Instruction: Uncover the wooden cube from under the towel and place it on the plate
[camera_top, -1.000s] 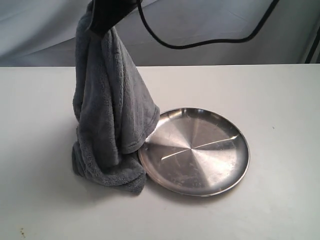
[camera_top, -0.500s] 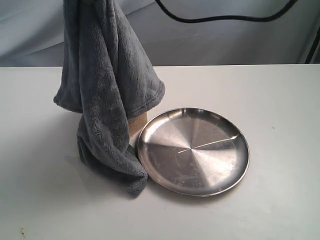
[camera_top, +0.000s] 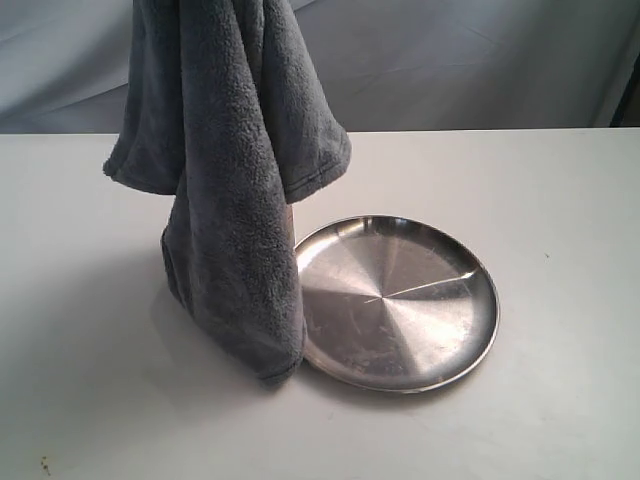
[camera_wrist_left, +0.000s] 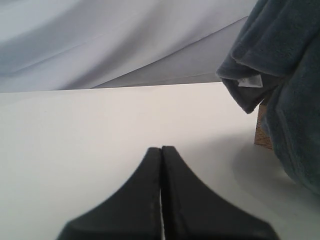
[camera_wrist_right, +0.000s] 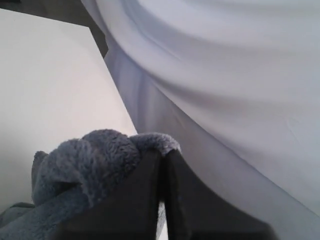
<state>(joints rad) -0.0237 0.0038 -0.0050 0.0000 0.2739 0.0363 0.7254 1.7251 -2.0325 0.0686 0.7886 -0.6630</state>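
The dark grey towel (camera_top: 225, 170) hangs in the air from above the exterior view's top edge, its lowest fold still reaching the table beside the plate. My right gripper (camera_wrist_right: 163, 152) is shut on a bunch of the towel (camera_wrist_right: 90, 160); it is out of the exterior view. The steel plate (camera_top: 400, 300) lies on the table just right of the hanging towel. In the left wrist view a corner of the wooden cube (camera_wrist_left: 263, 132) shows under the towel's hem (camera_wrist_left: 280, 70); the exterior view shows only a thin sliver of it. My left gripper (camera_wrist_left: 161, 148) is shut with nothing in it, low over the table, apart from the cube.
A white table (camera_top: 560, 200) carries everything, with a pale draped cloth backdrop (camera_top: 450, 60) behind it. A small white label (camera_wrist_left: 249, 81) is sewn on the towel's hem.
The towel has risen higher and the arm holding it has left the top of the exterior view. The hanging cloth swung back over most of the cube that showed half a second ago.
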